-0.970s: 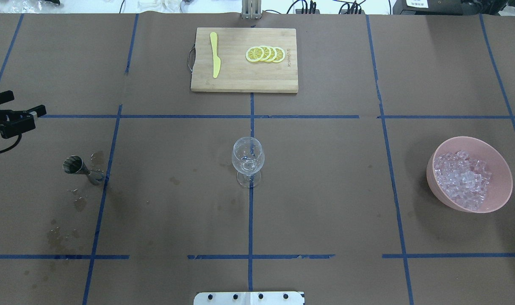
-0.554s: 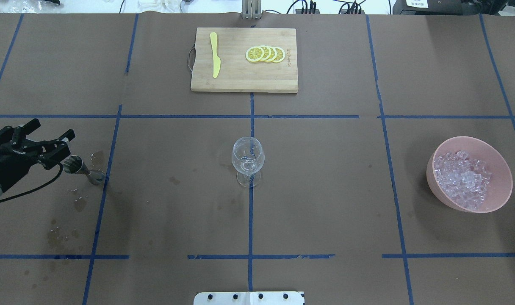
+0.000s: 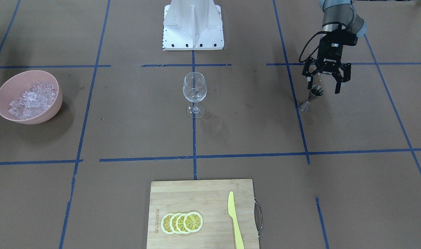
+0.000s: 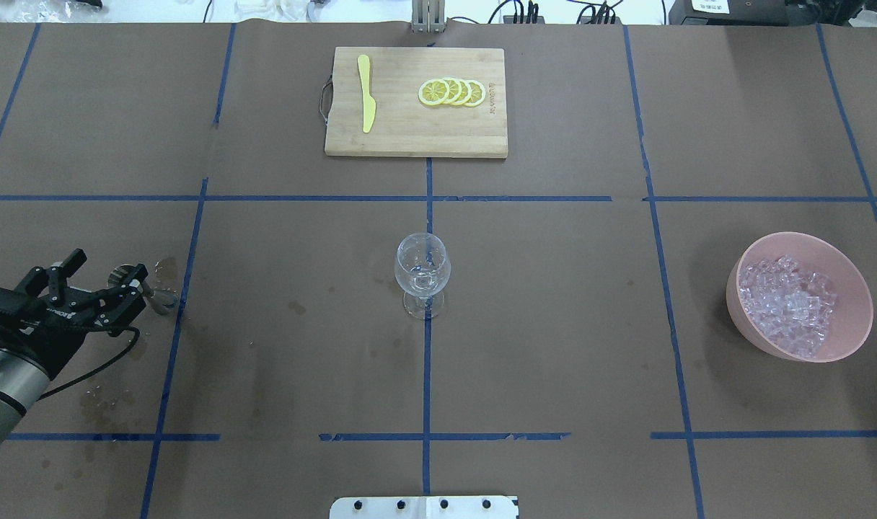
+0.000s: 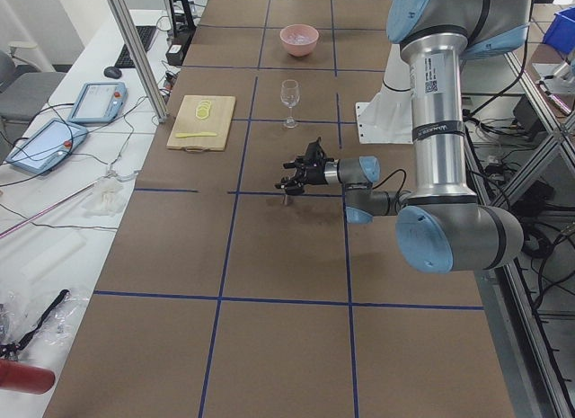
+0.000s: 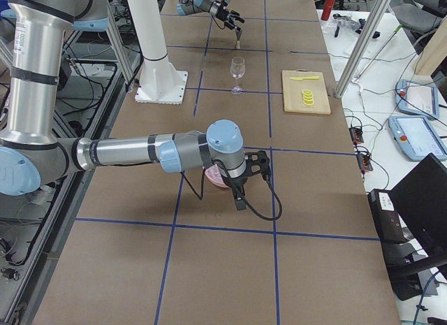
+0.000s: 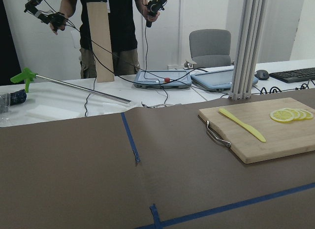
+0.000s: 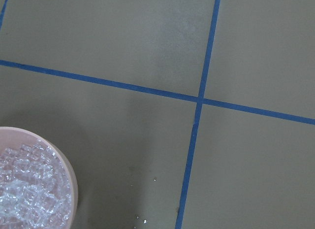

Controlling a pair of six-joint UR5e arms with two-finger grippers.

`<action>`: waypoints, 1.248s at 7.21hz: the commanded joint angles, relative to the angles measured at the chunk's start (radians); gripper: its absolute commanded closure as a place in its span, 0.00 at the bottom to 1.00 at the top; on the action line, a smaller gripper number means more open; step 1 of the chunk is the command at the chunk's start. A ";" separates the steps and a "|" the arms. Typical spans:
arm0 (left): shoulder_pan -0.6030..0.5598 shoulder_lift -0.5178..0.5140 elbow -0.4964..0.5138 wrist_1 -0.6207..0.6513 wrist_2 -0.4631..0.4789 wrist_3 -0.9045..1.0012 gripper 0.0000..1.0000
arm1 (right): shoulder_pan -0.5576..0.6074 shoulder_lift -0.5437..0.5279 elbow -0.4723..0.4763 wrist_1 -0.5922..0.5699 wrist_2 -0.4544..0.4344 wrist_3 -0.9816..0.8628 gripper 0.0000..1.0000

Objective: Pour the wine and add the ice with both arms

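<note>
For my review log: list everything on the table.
Clear stemmed wine glass: one, see-through, table centre.
Small steel jigger: one, silver, robot's left side.
Round plastic bowl: one, pink, robot's right side.
Ice chunks: many, clear, in the bowl.
Bamboo cutting board: one, tan, far side, centre.
Lemon slices: four, yellow, overlapping on the board.
Plastic knife: one, yellow, on the board.
Paper table cover: one, brown with blue tape grid.
Robot base block: one, white, near edge.
Left gripper: one, black, open, close to the jigger.
Right gripper: one, black, by the bowl; state unclear.
</note>
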State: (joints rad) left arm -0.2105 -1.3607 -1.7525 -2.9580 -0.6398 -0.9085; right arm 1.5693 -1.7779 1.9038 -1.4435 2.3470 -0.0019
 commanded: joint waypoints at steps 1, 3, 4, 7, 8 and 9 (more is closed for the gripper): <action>0.042 -0.052 0.072 -0.001 0.049 -0.024 0.00 | 0.000 0.000 0.000 0.000 0.000 0.000 0.00; 0.045 -0.099 0.157 -0.007 0.054 -0.027 0.00 | 0.000 0.000 0.000 0.000 0.000 -0.001 0.00; 0.046 -0.104 0.169 -0.007 0.057 -0.036 0.01 | 0.000 0.000 0.000 0.000 0.000 0.000 0.00; 0.045 -0.104 0.182 -0.007 0.057 -0.078 0.43 | 0.000 0.002 0.000 0.000 0.000 0.000 0.00; 0.046 -0.104 0.183 -0.007 0.057 -0.081 0.44 | 0.000 0.002 0.003 0.000 0.000 0.000 0.00; 0.048 -0.106 0.185 -0.007 0.057 -0.082 0.47 | 0.000 0.002 0.001 0.000 0.000 0.000 0.00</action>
State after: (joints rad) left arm -0.1641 -1.4655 -1.5698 -2.9652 -0.5831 -0.9881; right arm 1.5693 -1.7765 1.9050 -1.4435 2.3470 -0.0015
